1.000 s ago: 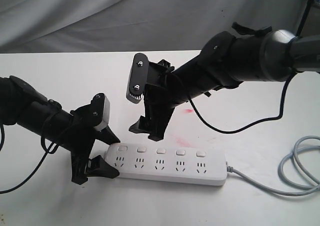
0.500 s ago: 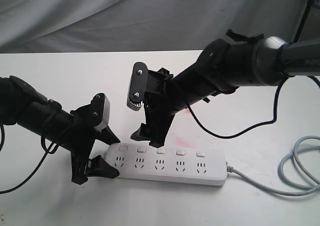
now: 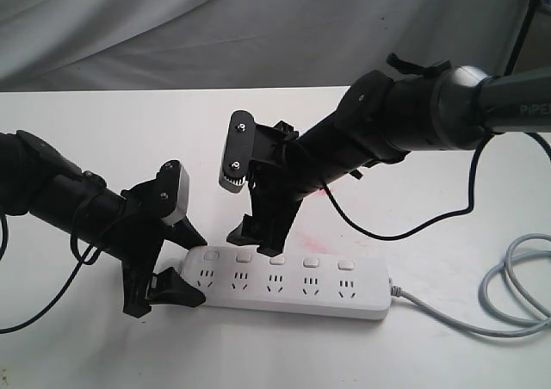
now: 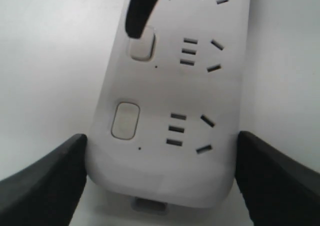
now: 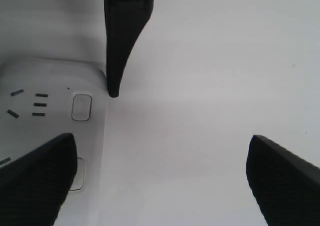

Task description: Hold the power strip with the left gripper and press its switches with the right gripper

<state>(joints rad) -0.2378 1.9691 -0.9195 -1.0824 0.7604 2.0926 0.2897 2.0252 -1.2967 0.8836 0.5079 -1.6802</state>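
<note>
The left gripper (image 3: 200, 273) is clamping the rounded left end of the power strip (image 3: 293, 290), its pointed matte black fingers (image 4: 45, 181) pressing against both long sides. The right gripper (image 3: 254, 234) is standing wide open, with one fingertip (image 4: 142, 11) just above the second of the switches (image 3: 275, 259) from that end. The smooth white plastic strip is lying flat, sockets up, on the white table (image 3: 103, 122). It is running left to right in the exterior view, with its grey cord (image 3: 508, 294) leaving the right end.

Exterior view: raised, front-on, mid-distance. Wrist views: close, along fingers (image 4: 45, 181); all three share power strip (image 3: 293, 281) end.
</note>
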